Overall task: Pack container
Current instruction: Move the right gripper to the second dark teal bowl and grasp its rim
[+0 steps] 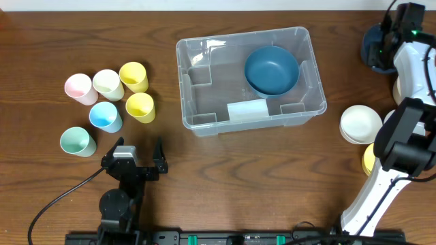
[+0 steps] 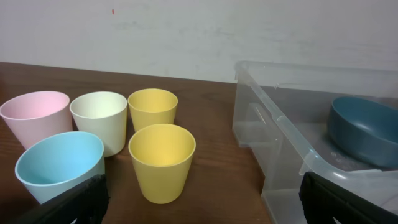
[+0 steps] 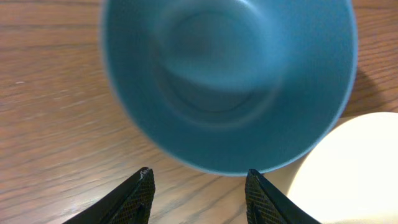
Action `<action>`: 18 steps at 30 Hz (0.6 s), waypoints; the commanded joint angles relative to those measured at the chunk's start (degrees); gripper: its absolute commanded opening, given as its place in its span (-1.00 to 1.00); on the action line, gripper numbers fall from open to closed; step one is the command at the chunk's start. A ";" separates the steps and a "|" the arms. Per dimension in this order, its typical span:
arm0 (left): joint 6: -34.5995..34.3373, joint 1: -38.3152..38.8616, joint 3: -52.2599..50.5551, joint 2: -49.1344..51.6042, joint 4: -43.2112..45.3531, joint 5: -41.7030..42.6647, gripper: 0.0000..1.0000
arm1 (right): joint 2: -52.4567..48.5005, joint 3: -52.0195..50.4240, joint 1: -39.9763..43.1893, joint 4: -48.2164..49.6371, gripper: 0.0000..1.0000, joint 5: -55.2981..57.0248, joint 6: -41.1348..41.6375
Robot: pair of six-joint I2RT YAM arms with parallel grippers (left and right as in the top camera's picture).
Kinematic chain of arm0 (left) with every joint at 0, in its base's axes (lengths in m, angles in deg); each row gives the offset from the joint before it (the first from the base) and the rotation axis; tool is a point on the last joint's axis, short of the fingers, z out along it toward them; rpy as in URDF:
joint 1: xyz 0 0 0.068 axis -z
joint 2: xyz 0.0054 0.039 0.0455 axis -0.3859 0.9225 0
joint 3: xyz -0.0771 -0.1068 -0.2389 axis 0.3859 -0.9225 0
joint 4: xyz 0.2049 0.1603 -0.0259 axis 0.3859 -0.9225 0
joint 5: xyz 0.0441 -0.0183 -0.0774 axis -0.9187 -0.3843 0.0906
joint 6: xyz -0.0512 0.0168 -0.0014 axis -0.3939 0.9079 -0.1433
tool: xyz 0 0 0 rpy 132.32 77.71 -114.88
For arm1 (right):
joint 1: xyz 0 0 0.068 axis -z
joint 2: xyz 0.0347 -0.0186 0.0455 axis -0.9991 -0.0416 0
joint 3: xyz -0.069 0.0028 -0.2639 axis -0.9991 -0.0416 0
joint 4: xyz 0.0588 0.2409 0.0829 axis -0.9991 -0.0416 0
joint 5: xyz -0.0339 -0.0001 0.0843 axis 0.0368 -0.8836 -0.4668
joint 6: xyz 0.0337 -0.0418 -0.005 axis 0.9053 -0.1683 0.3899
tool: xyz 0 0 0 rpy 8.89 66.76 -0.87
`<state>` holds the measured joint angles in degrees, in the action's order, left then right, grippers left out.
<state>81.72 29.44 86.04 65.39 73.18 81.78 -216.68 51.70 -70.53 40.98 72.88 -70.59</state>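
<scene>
The clear plastic container [image 1: 197, 82] stands mid-table with a whitish label [image 1: 246, 109] on its base and a dark blue bowl [image 1: 272, 69] inside; it also shows in the left wrist view [image 2: 280, 124]. My left gripper [image 1: 139, 148] is open and empty near the front edge, facing a yellow cup [image 2: 161, 160] with the container to its right. My right gripper [image 3: 199, 182] is open and empty just above the table, its tips at the near rim of a blurred teal bowl [image 3: 227, 74]. A cream bowl [image 3: 348, 174] sits beside the right fingertip.
Several cups stand at the left: pink [image 1: 78, 87], cream [image 1: 107, 83], two yellow [image 1: 133, 76] [image 1: 139, 106], light blue [image 1: 105, 116], green [image 1: 77, 141]. A white bowl [image 1: 360, 124] and a partly hidden yellow bowl [image 1: 368, 160] sit by the right arm.
</scene>
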 commanded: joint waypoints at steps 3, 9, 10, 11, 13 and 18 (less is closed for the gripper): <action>0.72 -0.35 -1.36 -0.35 -1.86 -0.46 0.96 | -0.68 0.26 0.96 1.29 -0.02 -2.99 -2.38; 0.72 -0.35 -1.36 -0.35 -1.86 -0.46 0.96 | -1.27 0.26 0.61 1.81 -0.03 -6.69 -3.56; 0.72 -0.35 -1.36 -0.35 -1.86 -0.46 0.96 | -1.66 0.26 0.52 1.73 -0.03 -7.41 -4.44; 0.72 -0.35 -1.36 -0.35 -1.86 -0.46 0.96 | -2.01 0.26 0.46 1.73 -0.03 -7.56 -4.76; 0.72 -0.35 -1.36 -0.35 -1.86 -0.46 0.96 | -2.95 0.26 0.35 1.81 -0.03 -7.58 -5.53; 0.72 -0.35 -1.36 -0.35 -1.86 -0.46 0.96 | -5.09 0.26 0.20 2.56 -0.03 -7.80 -6.95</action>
<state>81.70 29.44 86.04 65.39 73.18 81.78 -219.76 51.70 -69.88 43.15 66.12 -75.59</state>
